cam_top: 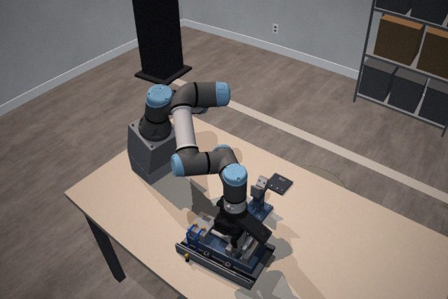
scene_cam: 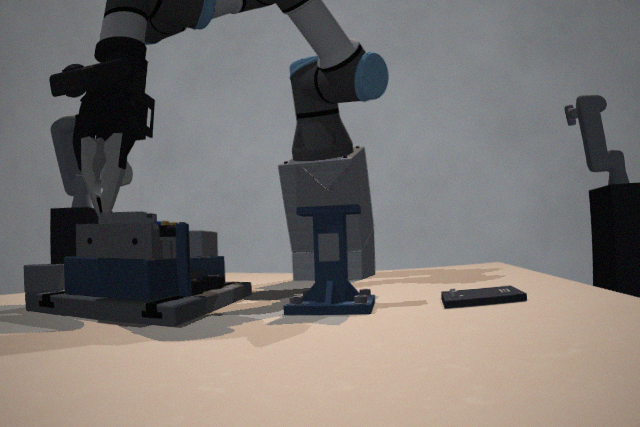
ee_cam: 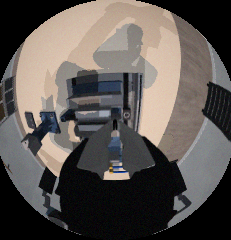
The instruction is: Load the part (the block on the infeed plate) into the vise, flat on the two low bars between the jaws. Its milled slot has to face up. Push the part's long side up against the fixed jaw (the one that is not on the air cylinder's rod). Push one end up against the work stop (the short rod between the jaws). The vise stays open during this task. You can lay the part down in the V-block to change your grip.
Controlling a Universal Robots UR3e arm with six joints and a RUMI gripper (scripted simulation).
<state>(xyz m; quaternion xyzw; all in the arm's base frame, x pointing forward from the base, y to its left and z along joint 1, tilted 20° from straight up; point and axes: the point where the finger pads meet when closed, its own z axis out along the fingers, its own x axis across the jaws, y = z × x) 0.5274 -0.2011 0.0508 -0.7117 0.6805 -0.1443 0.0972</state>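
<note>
Tool [cam_top: 235, 244] [scene_cam: 102, 209] [ee_cam: 115, 120] narrow, fingers together with nothing gripped, pointing down over the vise [cam_top: 217, 246] [scene_cam: 108, 277] [ee_cam: 97, 87]. Grey block [cam_top: 249, 243] [scene_cam: 129, 216] [ee_cam: 92, 114] appears to be in the vise, between the jaws, just beside the fingertips; whether these touch it, cannot tell. Its seating on the low bars and contact with the stop are too hidden to judge. Blue stand [cam_top: 257, 199] [scene_cam: 330, 275] [ee_cam: 44, 131] upright near the vise. Dark flat plate [cam_top: 280, 183] [scene_cam: 483, 297] [ee_cam: 30, 119] lies on the surface [cam_top: 354, 237] [scene_cam: 361, 370] [ee_cam: 40, 55], on the stand's far side from the vise.
</note>
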